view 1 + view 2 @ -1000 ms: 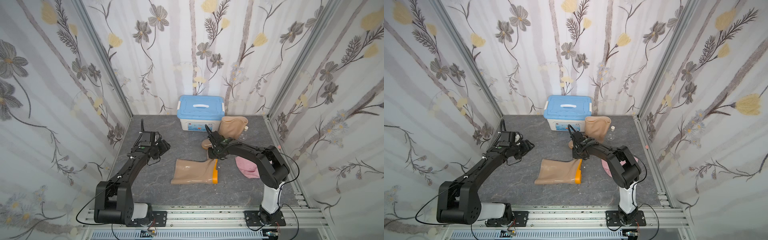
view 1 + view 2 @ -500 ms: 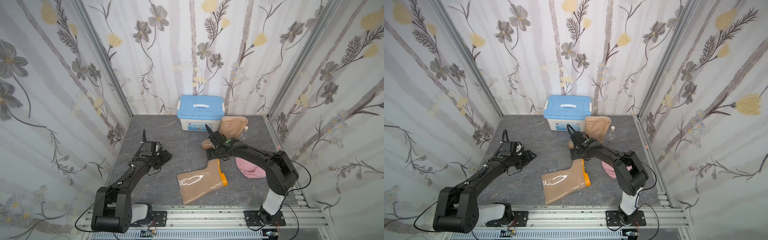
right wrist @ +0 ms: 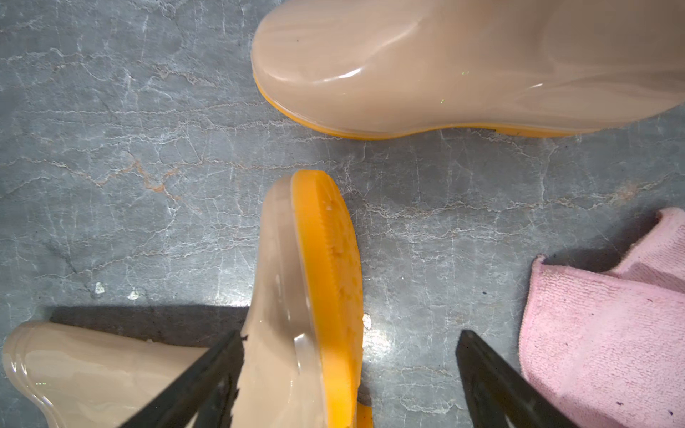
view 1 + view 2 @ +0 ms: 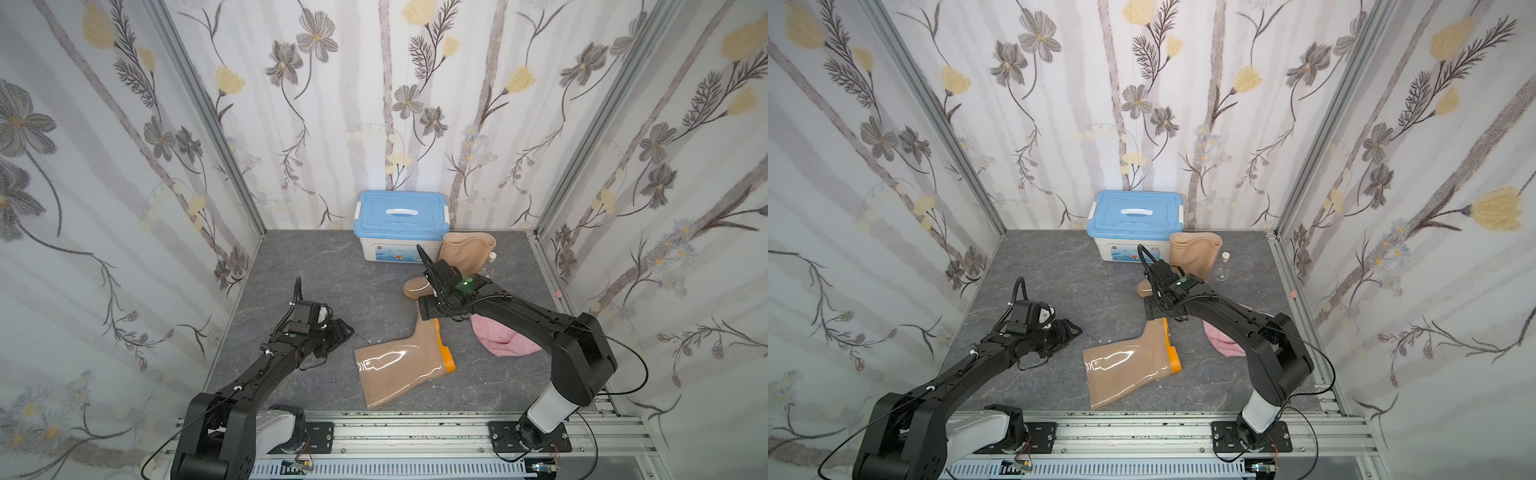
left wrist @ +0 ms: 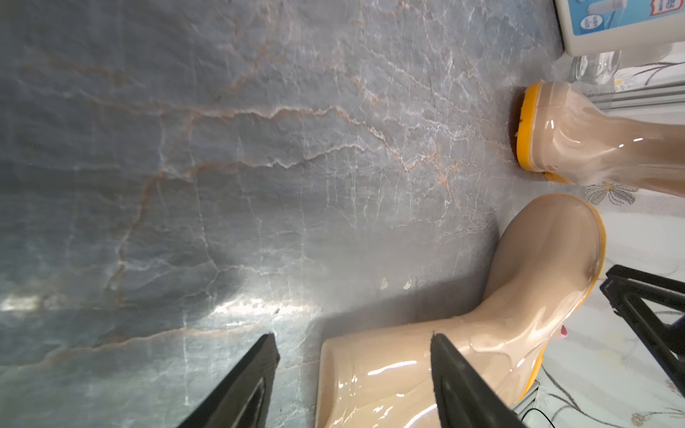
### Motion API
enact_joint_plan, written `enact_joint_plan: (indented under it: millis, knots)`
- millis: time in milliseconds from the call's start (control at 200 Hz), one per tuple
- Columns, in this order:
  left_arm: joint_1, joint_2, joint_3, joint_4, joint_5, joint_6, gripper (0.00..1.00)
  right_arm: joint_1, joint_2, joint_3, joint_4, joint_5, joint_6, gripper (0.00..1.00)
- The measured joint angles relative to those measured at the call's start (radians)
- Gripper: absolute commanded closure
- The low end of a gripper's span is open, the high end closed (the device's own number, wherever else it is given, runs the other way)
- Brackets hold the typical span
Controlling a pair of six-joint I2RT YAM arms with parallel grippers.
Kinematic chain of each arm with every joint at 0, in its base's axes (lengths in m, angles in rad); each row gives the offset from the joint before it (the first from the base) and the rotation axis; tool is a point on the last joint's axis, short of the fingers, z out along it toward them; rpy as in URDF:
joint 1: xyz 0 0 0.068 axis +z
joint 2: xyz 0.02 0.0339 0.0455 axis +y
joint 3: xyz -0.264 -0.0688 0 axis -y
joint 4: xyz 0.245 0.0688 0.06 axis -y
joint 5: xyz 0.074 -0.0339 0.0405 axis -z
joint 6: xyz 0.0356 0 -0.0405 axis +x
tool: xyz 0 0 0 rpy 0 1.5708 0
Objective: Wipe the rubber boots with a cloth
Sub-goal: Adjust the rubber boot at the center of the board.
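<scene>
Jaws wide open on right gripper [image 3: 350, 333], fingers straddling the toe of the fallen rubber boot [image 4: 399, 365], no squeeze. It lies on its side, sole facing 3 o'clock. At its 1 o'clock the upright rubber boot [image 4: 465, 253], beside blue-lidded box [image 4: 401, 216]. At 3 o'clock the pink cloth [image 4: 503, 340], on the floor. At 9 o'clock the left gripper [image 4: 345, 330], open, empty.

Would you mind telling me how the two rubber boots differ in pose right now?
The rear boot stands upright on its sole beside the blue-lidded box; the front boot lies on its side. The front boot's orange sole faces sideways in full view; the rear boot's shows only as a rim. The open right gripper straddles the front boot's foot; nothing grips the rear boot. Both are glossy tan with orange soles.
</scene>
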Motion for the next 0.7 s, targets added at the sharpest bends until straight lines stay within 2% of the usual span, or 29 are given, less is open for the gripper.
enact_joint_plan:
  millis: [240, 320, 390, 435, 550, 699]
  knots:
    - [-0.005, -0.048, -0.024, -0.024, -0.005, -0.012, 0.32, 0.021, 0.171, 0.061, 0.05, -0.047, 0.008, 0.12]
    - [-0.005, -0.052, -0.024, -0.025, -0.01, -0.019, 0.32, 0.021, 0.233, 0.092, 0.063, -0.055, 0.018, 0.23]
    - [-0.006, -0.051, -0.018, -0.03, -0.01, -0.019, 0.32, 0.02, 0.264, 0.102, 0.068, -0.055, 0.035, 0.45]
    - [-0.006, -0.049, -0.009, -0.034, -0.011, -0.019, 0.32, 0.019, 0.27, 0.1, 0.073, -0.043, 0.047, 0.55]
    - [-0.006, -0.036, 0.008, -0.034, -0.014, -0.018, 0.32, 0.018, 0.258, 0.077, 0.089, -0.022, 0.092, 0.64]
    - [-0.006, -0.014, 0.011, -0.029, -0.013, -0.006, 0.32, 0.018, 0.237, 0.055, 0.091, -0.015, 0.156, 0.65]
